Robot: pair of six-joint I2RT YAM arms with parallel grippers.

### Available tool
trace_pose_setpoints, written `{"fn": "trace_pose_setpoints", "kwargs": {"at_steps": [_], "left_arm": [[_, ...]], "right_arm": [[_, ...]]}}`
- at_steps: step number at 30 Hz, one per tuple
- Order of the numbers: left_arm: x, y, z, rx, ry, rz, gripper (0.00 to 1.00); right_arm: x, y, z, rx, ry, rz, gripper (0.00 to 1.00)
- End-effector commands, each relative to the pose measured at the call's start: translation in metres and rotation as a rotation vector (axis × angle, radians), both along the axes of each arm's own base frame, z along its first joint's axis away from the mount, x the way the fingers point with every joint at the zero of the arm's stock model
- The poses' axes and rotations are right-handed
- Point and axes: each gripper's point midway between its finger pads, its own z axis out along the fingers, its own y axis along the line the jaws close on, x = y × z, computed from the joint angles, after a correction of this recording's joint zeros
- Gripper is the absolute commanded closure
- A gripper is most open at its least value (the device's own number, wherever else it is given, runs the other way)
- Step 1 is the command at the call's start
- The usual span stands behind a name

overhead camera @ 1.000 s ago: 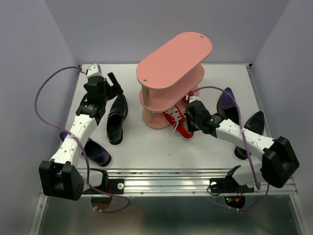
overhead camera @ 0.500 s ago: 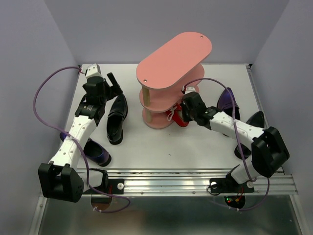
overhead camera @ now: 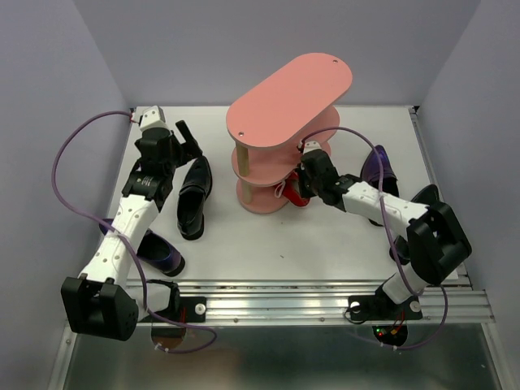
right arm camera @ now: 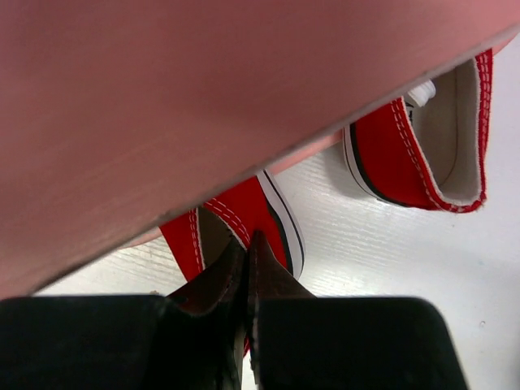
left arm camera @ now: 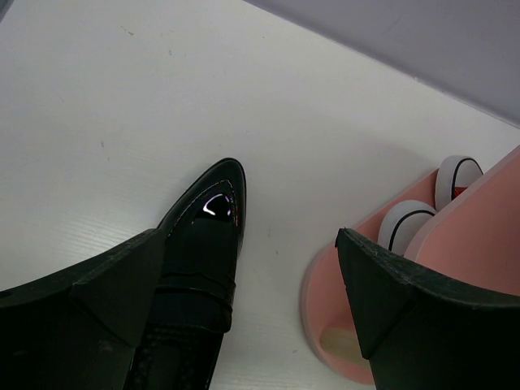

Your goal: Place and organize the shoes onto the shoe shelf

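Note:
The pink shoe shelf stands at the back middle. My right gripper is shut on the heel rim of a red sneaker and holds it part way under a pink board. The second red sneaker lies beside it. Two white toe caps show on the bottom board. My left gripper is open and empty above the toe of a black loafer, also in the left wrist view.
One purple shoe lies under my left arm near the front left. The other purple shoe and the second black loafer lie at the right, partly behind my right arm. Purple walls close in the table.
My right gripper has moved left toward the shelf with the red sneaker, which now sits mostly hidden under the boards. The left arm has barely moved.

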Motion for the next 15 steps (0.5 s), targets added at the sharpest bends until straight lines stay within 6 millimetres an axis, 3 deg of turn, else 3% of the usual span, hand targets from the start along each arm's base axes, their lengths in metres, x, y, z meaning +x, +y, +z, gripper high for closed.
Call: {"fn": "trace_pose_setpoints", "kwargs": {"at_steps": [1,3,5,7,8,11,15], "left_arm": [[-0.003,0.004,0.023,0.001,-0.064,0.013,0.01],[-0.004,0.005,0.024,0.001,-0.067,0.014,0.01],[-0.004,0.005,0.024,0.002,-0.067,0.018,0.01],[-0.004,0.005,0.025,0.002,-0.069,0.018,0.01],[-0.004,0.005,0.024,0.003,-0.066,0.018,0.01],[-0.003,0.005,0.023,-0.001,-0.064,0.018,0.01],[-0.003,0.005,0.021,-0.006,-0.061,0.017,0.01]], "right_arm": [[0.038,0.026,0.061,0.149,-0.192,0.005,0.99],[0.038,0.026,0.059,0.149,-0.189,0.006,0.99],[0.038,0.026,0.059,0.154,-0.188,0.005,0.83],[0.037,0.025,0.06,0.156,-0.19,-0.001,0.73],[0.036,0.025,0.06,0.158,-0.189,-0.003,0.63],[0.032,0.023,0.06,0.163,-0.187,0.001,0.52],[0.024,0.019,0.059,0.168,-0.176,0.001,0.5]]}}
